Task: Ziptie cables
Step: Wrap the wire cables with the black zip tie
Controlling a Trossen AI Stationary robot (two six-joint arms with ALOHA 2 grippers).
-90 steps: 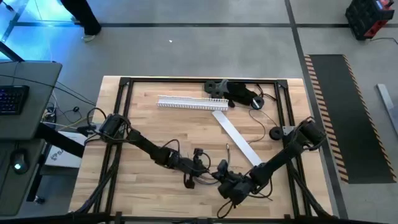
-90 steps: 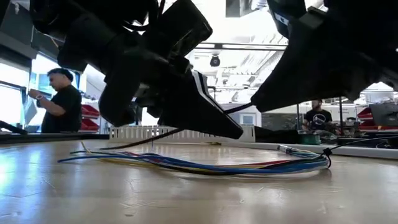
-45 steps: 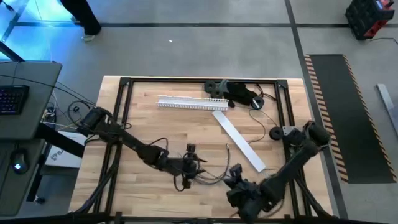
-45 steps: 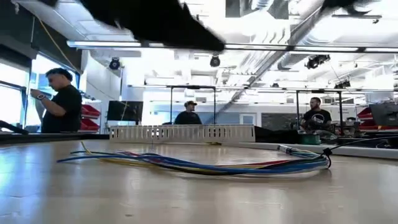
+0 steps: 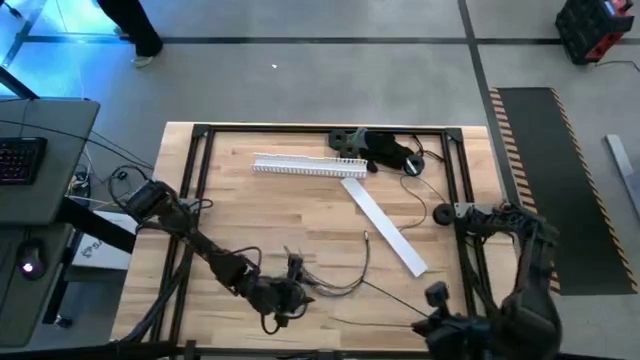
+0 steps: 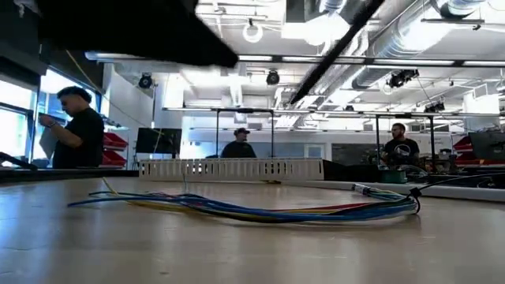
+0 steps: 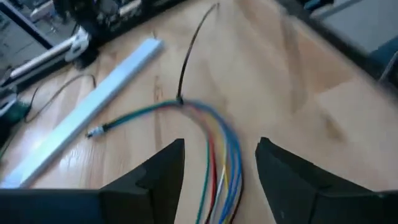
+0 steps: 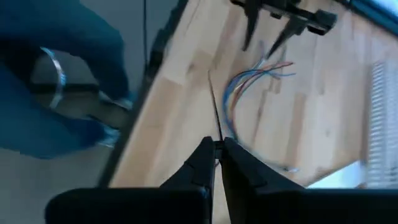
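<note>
While cables [image 6: 260, 210] lie on wooden table [image 6: 237, 252], left hand [image 7: 217, 171] gapes, right hand [image 8: 217, 149] pinches zip tie [image 8: 213, 118]

In the high view the right hand [image 5: 437, 296] sits at the worktop's [image 5: 300, 210] near edge, its fingers too small to read, and the arm runs off the picture. The left hand [image 5: 293, 268] covers part of the cables [image 5: 335, 285]. Low view: dark blurred arm shapes are cut off above.
</note>
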